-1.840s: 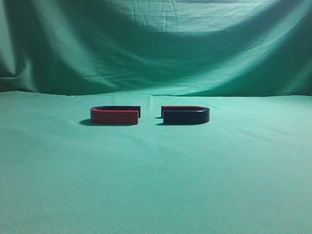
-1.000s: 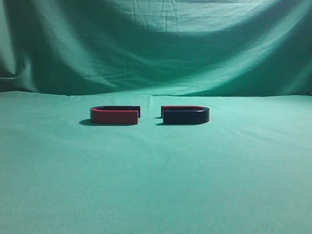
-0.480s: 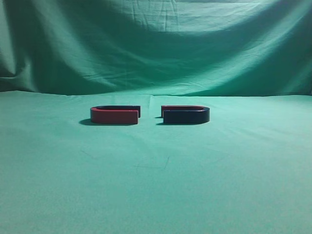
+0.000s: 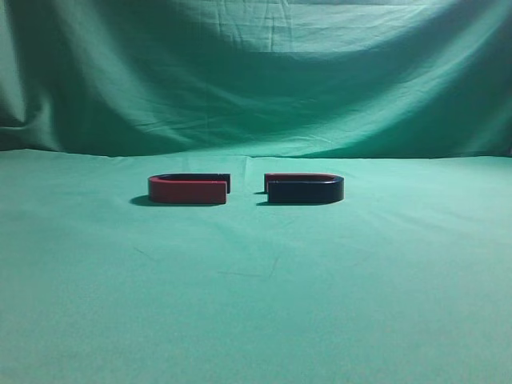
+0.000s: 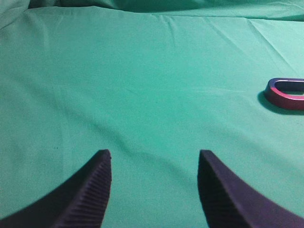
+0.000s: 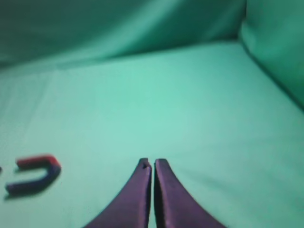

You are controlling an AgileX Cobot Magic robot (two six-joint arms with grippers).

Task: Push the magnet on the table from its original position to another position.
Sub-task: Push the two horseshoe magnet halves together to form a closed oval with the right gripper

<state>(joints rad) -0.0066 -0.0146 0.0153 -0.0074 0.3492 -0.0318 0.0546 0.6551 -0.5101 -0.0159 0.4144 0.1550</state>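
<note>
Two U-shaped red-and-dark-blue magnets lie flat on the green cloth with their open ends facing each other across a small gap: the left magnet shows its red side, the right magnet its dark side. The left wrist view shows the left magnet at the right edge, far from my left gripper, which is open and empty. The right wrist view shows the right magnet at lower left, apart from my right gripper, which is shut and empty. Neither gripper shows in the exterior view.
A green cloth covers the whole table and rises as a wrinkled backdrop behind the magnets. In the right wrist view the cloth also rises at the right edge.
</note>
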